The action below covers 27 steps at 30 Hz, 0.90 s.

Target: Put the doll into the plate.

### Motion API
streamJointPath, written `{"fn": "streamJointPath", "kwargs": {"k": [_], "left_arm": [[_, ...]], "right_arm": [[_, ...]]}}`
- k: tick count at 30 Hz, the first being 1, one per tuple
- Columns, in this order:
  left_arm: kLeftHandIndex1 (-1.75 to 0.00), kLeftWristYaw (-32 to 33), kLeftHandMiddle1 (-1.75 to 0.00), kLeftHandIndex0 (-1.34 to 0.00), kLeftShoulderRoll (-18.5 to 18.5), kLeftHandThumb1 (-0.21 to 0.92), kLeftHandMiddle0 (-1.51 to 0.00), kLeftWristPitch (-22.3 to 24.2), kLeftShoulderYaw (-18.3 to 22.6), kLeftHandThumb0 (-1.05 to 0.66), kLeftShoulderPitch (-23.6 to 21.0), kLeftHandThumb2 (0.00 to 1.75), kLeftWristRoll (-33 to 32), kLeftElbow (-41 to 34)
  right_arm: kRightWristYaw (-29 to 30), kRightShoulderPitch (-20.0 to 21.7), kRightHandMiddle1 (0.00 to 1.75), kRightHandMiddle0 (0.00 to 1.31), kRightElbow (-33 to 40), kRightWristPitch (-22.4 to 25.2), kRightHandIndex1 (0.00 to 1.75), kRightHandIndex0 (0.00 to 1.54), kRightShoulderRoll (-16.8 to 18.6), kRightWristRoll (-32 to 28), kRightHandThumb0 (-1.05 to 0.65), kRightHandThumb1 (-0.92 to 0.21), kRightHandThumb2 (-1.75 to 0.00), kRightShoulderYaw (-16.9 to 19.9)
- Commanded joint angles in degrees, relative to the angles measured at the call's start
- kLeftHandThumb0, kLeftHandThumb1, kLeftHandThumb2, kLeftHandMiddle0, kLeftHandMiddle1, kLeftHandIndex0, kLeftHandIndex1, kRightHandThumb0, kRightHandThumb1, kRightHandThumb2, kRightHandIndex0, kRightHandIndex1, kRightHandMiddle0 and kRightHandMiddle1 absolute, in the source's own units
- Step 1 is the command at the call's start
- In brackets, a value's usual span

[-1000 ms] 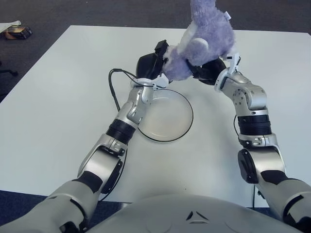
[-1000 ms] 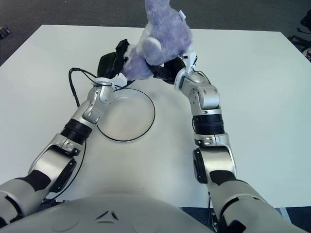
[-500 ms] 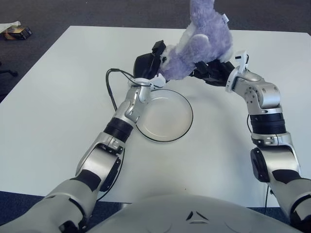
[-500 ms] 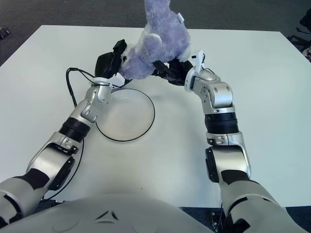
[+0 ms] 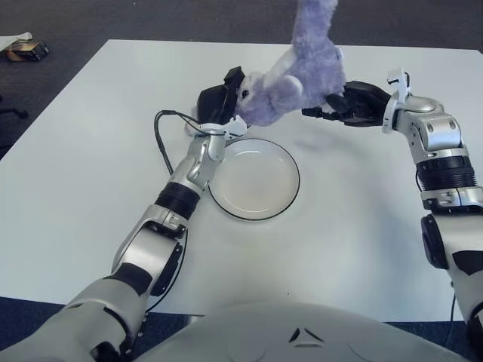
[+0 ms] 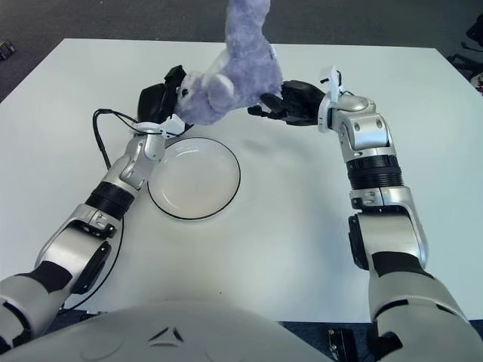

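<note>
The purple plush doll (image 5: 298, 72) is up in the air over the far rim of the plate, head down and body pointing up out of the top of the view. My left hand (image 5: 219, 105) is behind the plate's far-left edge, its fingers closed on the doll's head. My right hand (image 5: 349, 104) is to the right of the doll, fingers spread and pointing at its side, holding nothing. The white plate with a dark rim (image 5: 291, 197) lies bare on the white table, just below the doll.
A black cable (image 5: 160, 139) loops beside my left forearm. The white table (image 5: 83, 166) spreads wide on both sides of the plate. A small dark object (image 5: 23, 50) lies on the floor beyond the far-left corner.
My right hand has let go of the doll and drawn away to the right. The left hand has shifted slightly left, and the doll now leans over it, head lower.
</note>
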<state>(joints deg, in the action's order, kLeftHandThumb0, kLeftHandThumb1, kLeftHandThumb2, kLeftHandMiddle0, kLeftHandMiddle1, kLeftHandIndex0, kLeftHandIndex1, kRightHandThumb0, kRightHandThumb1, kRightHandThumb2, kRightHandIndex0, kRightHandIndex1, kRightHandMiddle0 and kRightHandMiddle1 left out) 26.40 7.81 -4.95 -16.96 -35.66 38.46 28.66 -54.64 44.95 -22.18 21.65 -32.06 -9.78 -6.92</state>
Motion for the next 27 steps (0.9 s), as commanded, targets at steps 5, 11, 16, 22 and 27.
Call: {"fn": "streamJointPath", "kwargs": {"k": [5, 11, 16, 22, 27], "left_arm": [[-1.75, 1.79, -1.75, -0.79, 0.66, 0.12, -1.30, -0.97, 0.46, -0.58, -1.66, 1.56, 0.13, 0.93], [-1.75, 1.73, -1.75, -0.76, 1.30, 0.15, -1.29, -0.83, 0.46, -0.56, -1.60, 1.53, 0.26, 0.93], [-1.75, 1.85, -1.75, -0.75, 1.77, 0.16, -1.29, -0.40, 0.34, -0.56, -1.74, 1.52, 0.53, 1.12], [-1.75, 2.23, -1.75, -0.76, 2.00, 0.16, -1.28, 0.08, 0.60, -0.56, -1.69, 1.52, 0.72, 0.89], [-1.75, 2.47, -1.75, -0.76, 2.22, 0.16, -1.28, 0.03, 0.82, -0.56, -1.64, 1.52, 0.51, 0.95]], "right_arm": [[4.54, 0.91, 0.54, 0.00, 0.55, -16.95, 0.52, 0.02, -5.55, 13.38, -0.79, -0.64, -0.61, -4.29], [8.59, 1.42, 0.62, 0.00, 0.20, -28.43, 0.72, 0.02, -9.08, 24.53, -0.90, -0.68, -0.54, -8.44], [11.76, 2.03, 0.61, 0.00, -3.45, -33.61, 0.81, 0.01, -10.17, 30.61, -0.97, -0.75, -0.46, -10.30], [17.46, 2.83, 0.58, 0.00, -7.53, -36.77, 0.72, 0.00, -10.40, 37.73, -0.97, -0.87, -0.37, -12.25], [19.26, 3.31, 0.54, 0.00, -9.81, -37.27, 0.57, 0.00, -9.58, 39.81, -0.94, -0.91, -0.38, -12.59]]}}
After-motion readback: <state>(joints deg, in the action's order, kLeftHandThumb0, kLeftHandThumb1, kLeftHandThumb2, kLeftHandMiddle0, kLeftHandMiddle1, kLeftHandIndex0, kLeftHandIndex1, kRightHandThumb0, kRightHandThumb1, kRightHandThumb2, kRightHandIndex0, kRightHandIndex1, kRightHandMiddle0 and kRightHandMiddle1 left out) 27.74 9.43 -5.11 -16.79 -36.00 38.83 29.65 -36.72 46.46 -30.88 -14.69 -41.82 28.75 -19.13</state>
